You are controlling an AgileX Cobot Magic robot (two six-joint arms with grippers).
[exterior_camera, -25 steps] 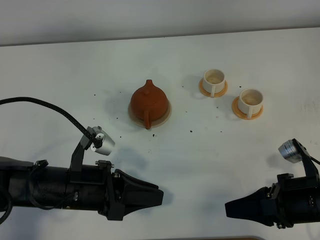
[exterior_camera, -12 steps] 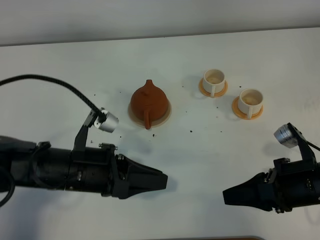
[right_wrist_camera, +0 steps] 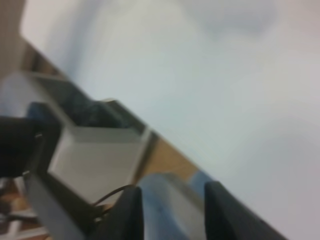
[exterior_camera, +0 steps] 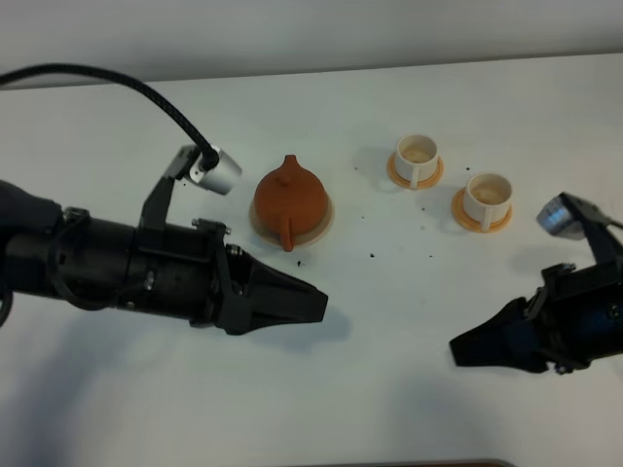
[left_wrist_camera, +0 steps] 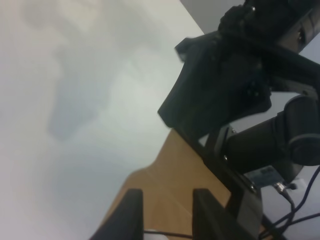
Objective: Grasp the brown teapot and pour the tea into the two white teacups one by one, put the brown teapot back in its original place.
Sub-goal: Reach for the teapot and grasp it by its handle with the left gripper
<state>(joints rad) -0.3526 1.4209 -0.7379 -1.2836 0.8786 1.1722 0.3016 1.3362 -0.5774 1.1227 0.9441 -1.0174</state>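
On the left gripper [exterior_camera: 316,305], fingers [left_wrist_camera: 131,216] parted to a middling gap in the wrist view, nothing between them; on the right gripper [exterior_camera: 458,348], fingers [right_wrist_camera: 220,210] likewise apart and empty, though blurred. Brown teapot [exterior_camera: 290,197] upright on a pale round coaster [exterior_camera: 328,222] near the middle of the table [exterior_camera: 389,292], lid on, spout toward the far edge, loop handle toward the near edge, free of both grippers. To its right in the high view, well apart from it, one white cup [exterior_camera: 418,154] on an orange saucer [exterior_camera: 433,178], and beside that, nearer the right edge and a little closer to the front, a second white cup [exterior_camera: 487,192] on a second orange saucer [exterior_camera: 459,216]; saucers close together but not touching. Pale tan inside each cup, liquid or not impossible to tell. A few dark specks [exterior_camera: 375,256] scattered on the white top around coaster and saucers. Left gripper in front of the teapot, near its handle but clear of it, tip pointing right; right gripper in front of the cups, well apart from them, tip pointing left. Above each arm a small silver cylinder [exterior_camera: 222,172] on a bracket
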